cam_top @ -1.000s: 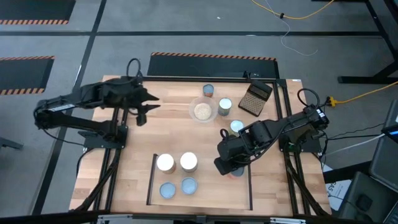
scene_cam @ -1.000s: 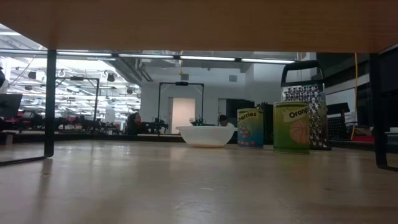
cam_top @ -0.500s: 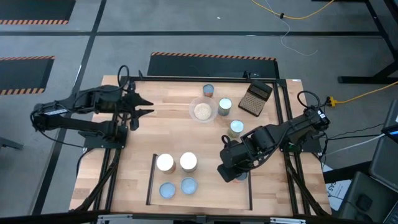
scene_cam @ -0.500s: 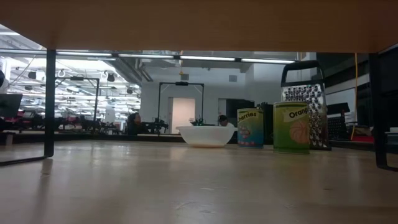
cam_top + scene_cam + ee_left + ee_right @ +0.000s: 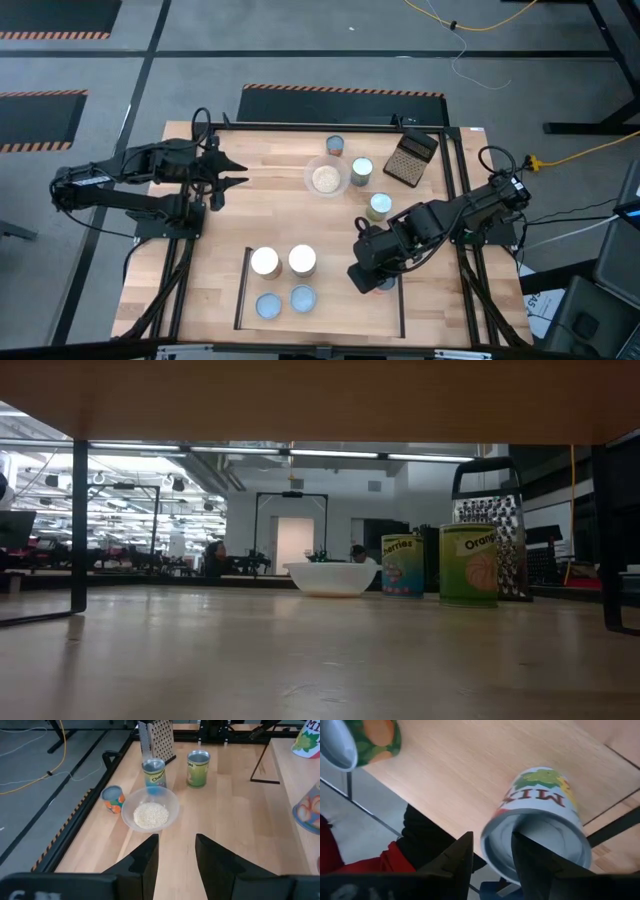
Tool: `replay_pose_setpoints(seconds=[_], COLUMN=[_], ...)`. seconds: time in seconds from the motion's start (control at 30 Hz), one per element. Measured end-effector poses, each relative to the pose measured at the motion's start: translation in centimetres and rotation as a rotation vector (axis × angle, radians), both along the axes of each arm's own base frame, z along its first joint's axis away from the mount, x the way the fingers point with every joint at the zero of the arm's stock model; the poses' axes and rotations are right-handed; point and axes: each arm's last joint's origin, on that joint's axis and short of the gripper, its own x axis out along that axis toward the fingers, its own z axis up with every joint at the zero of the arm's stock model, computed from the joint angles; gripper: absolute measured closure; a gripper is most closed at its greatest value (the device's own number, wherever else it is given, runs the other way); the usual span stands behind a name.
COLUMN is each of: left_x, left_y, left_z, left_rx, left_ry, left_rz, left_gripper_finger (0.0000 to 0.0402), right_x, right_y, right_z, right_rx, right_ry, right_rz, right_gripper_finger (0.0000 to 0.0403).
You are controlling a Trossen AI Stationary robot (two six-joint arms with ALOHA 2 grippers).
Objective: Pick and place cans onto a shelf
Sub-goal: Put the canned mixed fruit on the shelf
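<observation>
Both arms are dark, nearly black, built of slim tubular links joined by bulkier rounded joint housings. The left arm [image 5: 120, 180] carries a thin black cable looping above its wrist and ends in the left gripper [image 5: 232, 173] with two flat, tapered black fingers [image 5: 145, 862]. The right arm [image 5: 455, 212] is thicker at its wrist block, with a black cable curling near its base at the bench [image 5: 280, 215] edge. The right gripper [image 5: 490, 855] has matte black fingers [image 5: 457, 857] with squared edges.

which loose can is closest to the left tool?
The short orange-labelled can at the table's back edge, beside the grain bowl; the blue and green cans stand farther off.
</observation>
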Motion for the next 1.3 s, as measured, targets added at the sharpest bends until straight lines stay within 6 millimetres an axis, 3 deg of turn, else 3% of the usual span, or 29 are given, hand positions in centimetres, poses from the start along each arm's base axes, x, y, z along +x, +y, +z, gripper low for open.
replay_pose_setpoints(seconds=[1.3], left_x=[0.01], left_y=[0.00], left_z=[-0.01], left_rx=[0.000], left_ry=[0.001], left_rz=[0.000], left_gripper_finger=[0.0280], right_x=[0.02], right_y=[0.06], right_z=[0.34], right_rx=[0.069], right_ry=[0.014], right_rz=[-0.004], right_gripper_finger=[0.0277])
